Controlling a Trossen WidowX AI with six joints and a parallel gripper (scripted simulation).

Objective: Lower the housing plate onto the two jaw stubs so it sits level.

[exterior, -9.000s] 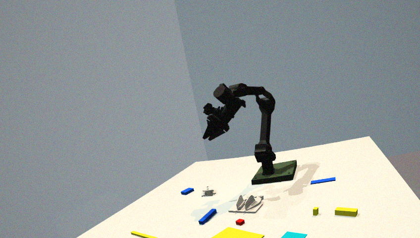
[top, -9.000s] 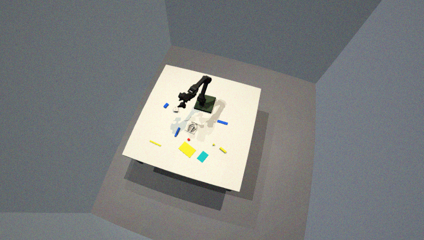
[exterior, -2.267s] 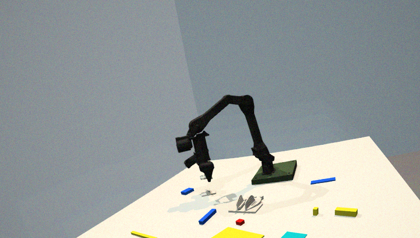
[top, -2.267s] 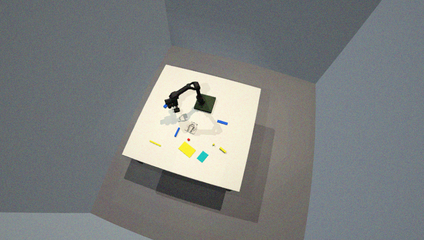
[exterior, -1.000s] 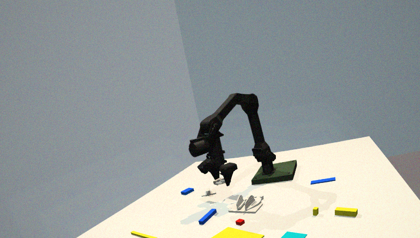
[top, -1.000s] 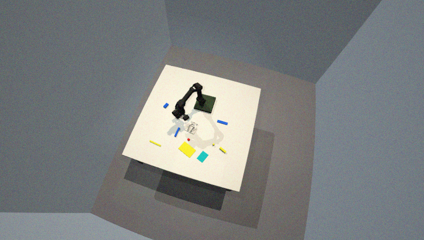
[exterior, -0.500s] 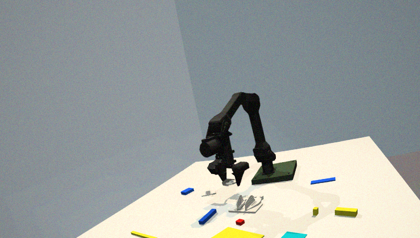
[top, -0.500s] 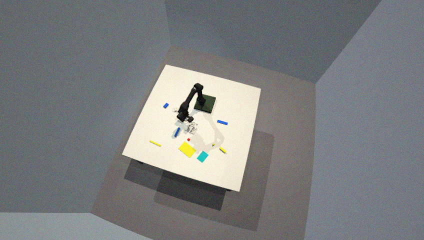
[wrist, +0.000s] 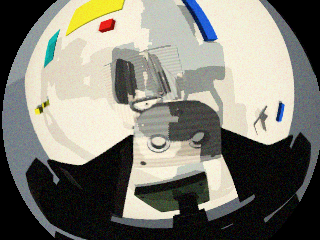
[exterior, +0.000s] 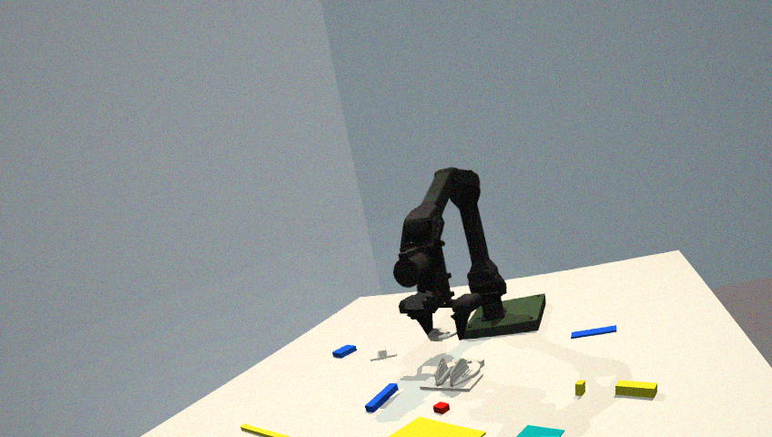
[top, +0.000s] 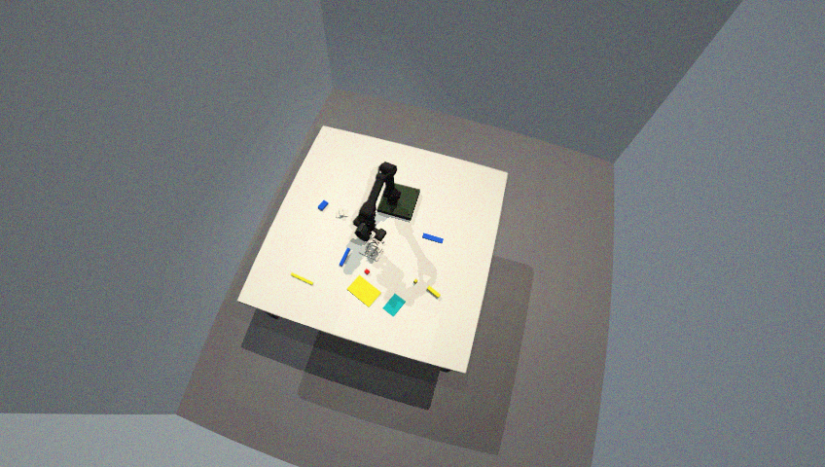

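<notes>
Sheet (top: 364, 291) (exterior: 436, 429) (wrist: 96, 13) — just beside small cube (top: 367, 270) (exterior: 441, 407) (wrist: 107, 25).

A bare, lab-like robot workspace, shown by a jointed black robot arm (top: 367, 215) (exterior: 423, 227) on a square cream-white table (top: 463, 191) (exterior: 623, 281) (wrist: 255, 60) between plain blue-grey walls (top: 463, 69) (exterior: 542, 135).

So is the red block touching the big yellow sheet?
Apart: the exterior view plainly shows bare table between the red block and yellow sheet.

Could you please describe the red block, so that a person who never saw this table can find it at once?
On the white table, look for the large flat yellow sheet. Right beside it lies a tiny red block. It is the only red thing there; its neighbours are yellow, teal, blue or grey.
</notes>
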